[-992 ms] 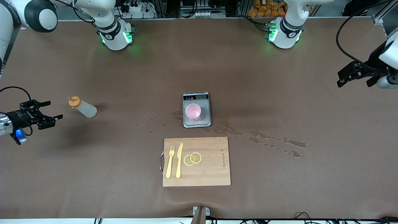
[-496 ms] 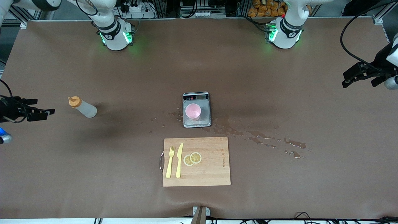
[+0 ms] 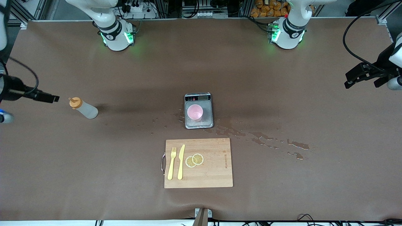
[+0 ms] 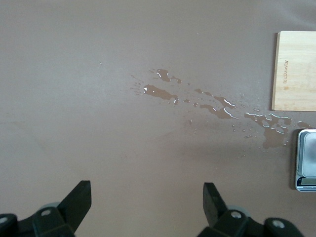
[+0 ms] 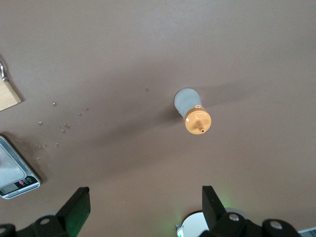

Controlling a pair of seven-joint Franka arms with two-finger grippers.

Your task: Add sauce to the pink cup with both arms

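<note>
Pink plastic marks the cup (image 3: 195, 112), which is seen standing upright on the small scale (image 3: 198, 125) at mid-table, nearer to the front camera than the two bases; the scale is taken as landmark. The sauce bottle (image 3: 83, 108) is found well apart from the scale, toward the right arm's end, upright with its orange cap on. Wet patches (image 3: 261, 138) are spread from the scale toward the left arm's end. Over the last second the right gripper (image 3: 51, 98) has been drawn up and back beside the bottle, its fingers wide apart on nothing. The left gripper (image 3: 356, 77), parted and empty too, has been held nearly still at its table end. Whether sauce lies in the cup cannot be told; both arms being withdrawn fits a finished pour or a pause before the bottle is grasped.
</note>
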